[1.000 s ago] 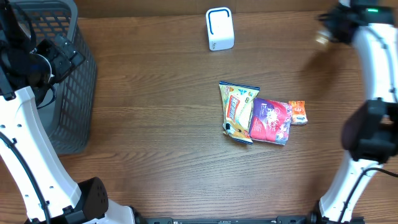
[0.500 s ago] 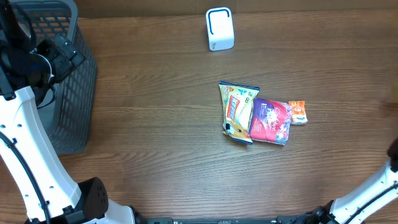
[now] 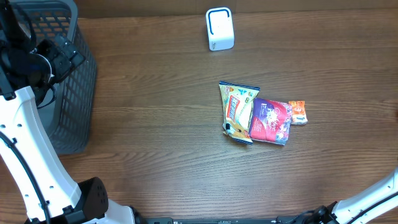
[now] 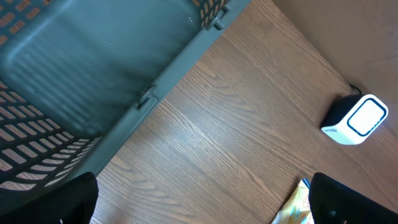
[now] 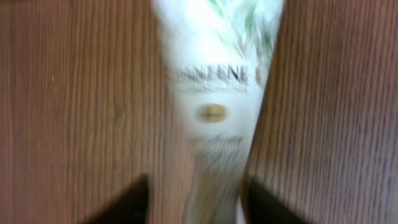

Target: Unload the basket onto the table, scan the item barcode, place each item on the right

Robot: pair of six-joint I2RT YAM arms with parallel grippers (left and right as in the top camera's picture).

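Nearest the lens in the right wrist view, the right gripper (image 5: 196, 190) has its dark fingers (image 5: 124, 202) at the bottom of the frame, parted on either side of a white tube (image 5: 214, 93). A strip of wood shows between one finger and the tube, so as far as the blur allows they look open around it, not clamped. The tube runs up the middle of the frame against the table (image 5: 74, 93); I cannot tell whether it rests there.

Judging by its look, the tube is light, smooth plastic with soft sides (a hard squeeze would dent it) and probably slippery. The best hold is likely across the firmer middle of the body, leaving the printed faces bare – no barcode shows here.

In the overhead view this gripper and tube are out of frame; only the right arm (image 3: 367, 193) shows at the lower right corner, reaching off the right edge.

The left gripper (image 4: 202, 196) hangs with its fingers (image 4: 56, 202) wide open and empty. The left arm (image 3: 25, 137) stands up the left edge of the frame, over the grey basket (image 3: 68, 93).

Mid-frame lie a yellow pack (image 3: 238, 111), a purple pack (image 3: 270, 121) and a small orange packet (image 3: 298, 112) – touching in a row. Farthest, at the top centre, the white scanner (image 3: 219, 28) stands well apart from them.
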